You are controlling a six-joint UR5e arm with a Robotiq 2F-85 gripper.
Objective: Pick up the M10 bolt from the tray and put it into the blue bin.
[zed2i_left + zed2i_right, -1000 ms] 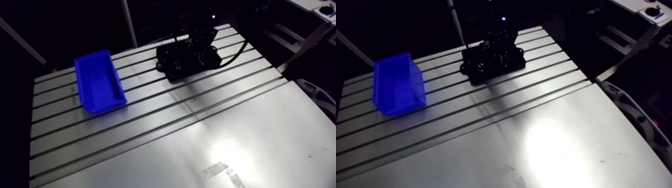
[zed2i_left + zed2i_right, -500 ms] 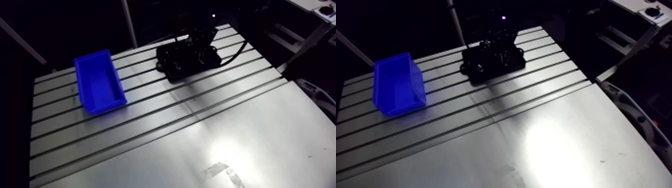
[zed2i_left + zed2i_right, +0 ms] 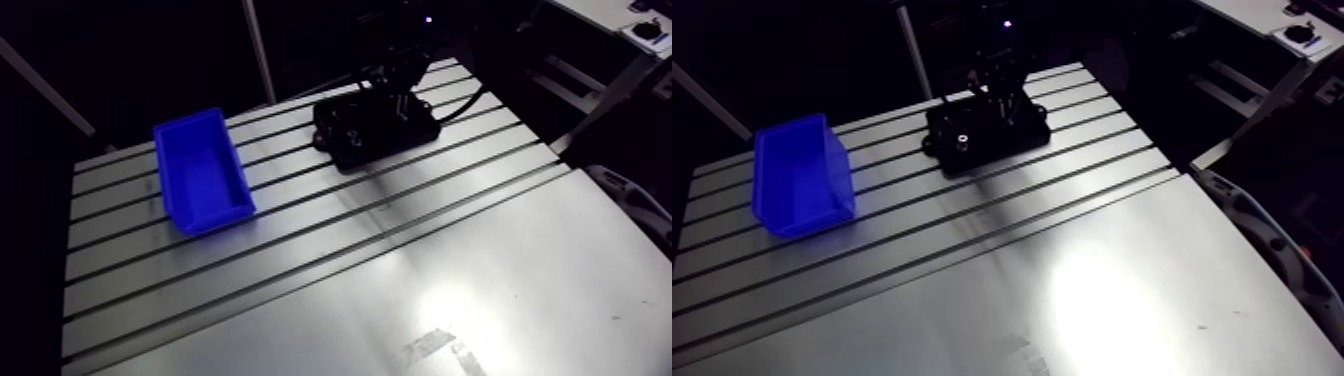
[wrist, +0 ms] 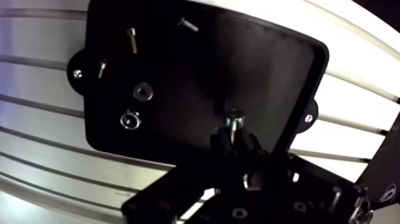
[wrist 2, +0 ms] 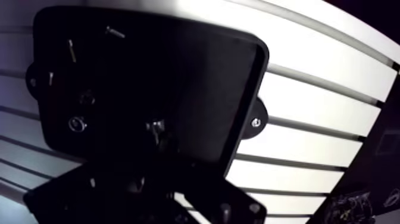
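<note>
The M10 bolt [image 4: 236, 120] is clamped between the end effector's [image 4: 236, 134] fingers, over the bare half of the black tray [image 4: 196, 77]. Small screws [image 4: 132, 40] lie at the tray's other end. The tray sits by the tabletop's [image 3: 500, 270] far edge. The blue bin [image 3: 200, 175] stands well apart near a side edge, with slotted surface between them.

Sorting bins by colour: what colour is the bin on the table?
The bin is solid blue, clearest in the arm view.
</note>
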